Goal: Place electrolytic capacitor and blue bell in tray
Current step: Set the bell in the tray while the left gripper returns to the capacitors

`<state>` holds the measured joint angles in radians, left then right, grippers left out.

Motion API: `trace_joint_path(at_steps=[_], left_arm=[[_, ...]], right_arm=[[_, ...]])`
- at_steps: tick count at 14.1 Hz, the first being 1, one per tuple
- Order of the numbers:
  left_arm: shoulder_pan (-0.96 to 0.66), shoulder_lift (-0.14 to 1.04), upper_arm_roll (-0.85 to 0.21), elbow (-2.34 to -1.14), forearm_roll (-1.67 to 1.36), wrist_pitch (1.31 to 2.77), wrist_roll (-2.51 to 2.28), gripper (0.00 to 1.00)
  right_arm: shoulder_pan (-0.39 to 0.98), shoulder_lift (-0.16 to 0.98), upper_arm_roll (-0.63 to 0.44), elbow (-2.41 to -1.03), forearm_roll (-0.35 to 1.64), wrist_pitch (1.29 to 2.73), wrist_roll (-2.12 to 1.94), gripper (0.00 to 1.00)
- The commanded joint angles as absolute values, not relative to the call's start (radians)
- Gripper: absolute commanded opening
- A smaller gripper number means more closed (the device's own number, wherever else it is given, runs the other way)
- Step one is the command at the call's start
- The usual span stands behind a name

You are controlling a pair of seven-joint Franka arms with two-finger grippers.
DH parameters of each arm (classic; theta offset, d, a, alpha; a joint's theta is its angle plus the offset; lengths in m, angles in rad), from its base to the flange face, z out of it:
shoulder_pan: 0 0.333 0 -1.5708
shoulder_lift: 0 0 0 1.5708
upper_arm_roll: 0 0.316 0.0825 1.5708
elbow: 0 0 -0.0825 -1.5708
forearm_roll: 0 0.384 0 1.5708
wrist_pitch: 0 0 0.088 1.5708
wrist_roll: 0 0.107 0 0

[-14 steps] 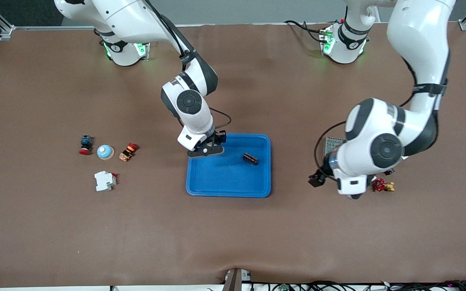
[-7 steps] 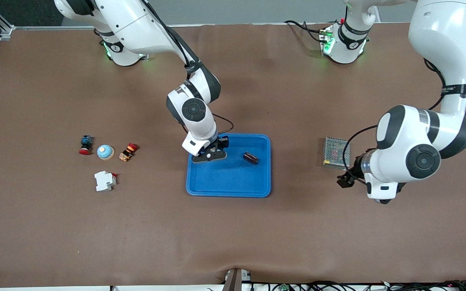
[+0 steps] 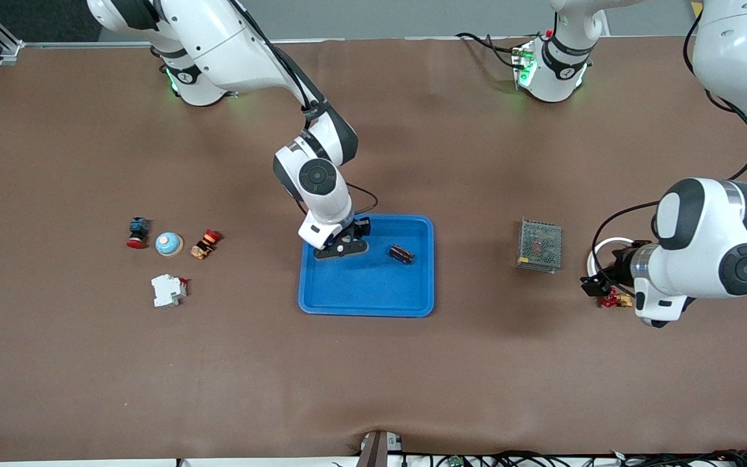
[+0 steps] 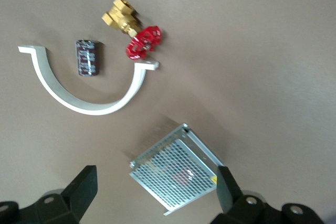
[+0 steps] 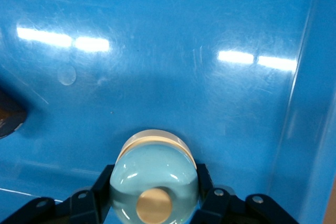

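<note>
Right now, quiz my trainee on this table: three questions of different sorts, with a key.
1. True or false: the right pincer is shut on a blue bell over the tray.
2. What already lies in the tray? A) a dark capacitor B) a red valve C) a mesh box
3. Fill in: the left pincer, up over the left arm's end of the table, stands ____.

Key: 1 true; 2 A; 3 open.
</note>
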<state>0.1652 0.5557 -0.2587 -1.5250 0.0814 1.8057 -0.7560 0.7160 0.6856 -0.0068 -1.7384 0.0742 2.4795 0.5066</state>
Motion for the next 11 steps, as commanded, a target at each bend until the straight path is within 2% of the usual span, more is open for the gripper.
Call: trace_joint_path(at_steps=[1, 2, 4, 8, 11], left_arm=[[0.207, 0.534, -0.268, -1.609, 0.148, 1.874, -0.701, 1.0], [0.221, 0.538, -0.268, -1.638, 0.176, 1.912, -0.683, 1.0], [0.251, 0.541, -0.268, -1.683, 0.208, 1.975, -0.651, 1.0], [0.311, 0.541, -0.268, -1.733, 0.221, 2.029, -0.529, 0.99], [0.351, 0.54, -0.268, -1.781, 0.248, 2.084, -0.48, 0.9]], right_arm=[[0.733, 0.693, -0.021, -1.723, 0.057, 2.48, 0.528, 0.5], [0.733, 0.693, -0.021, -1.723, 0.052, 2.48, 0.529, 0.55], [0.732, 0.69, -0.021, -1.723, 0.051, 2.479, 0.528, 1.0], [0.73, 0.66, -0.02, -1.721, 0.054, 2.458, 0.514, 1.0], [0.716, 0.524, -0.021, -1.717, 0.054, 2.268, 0.49, 1.0]])
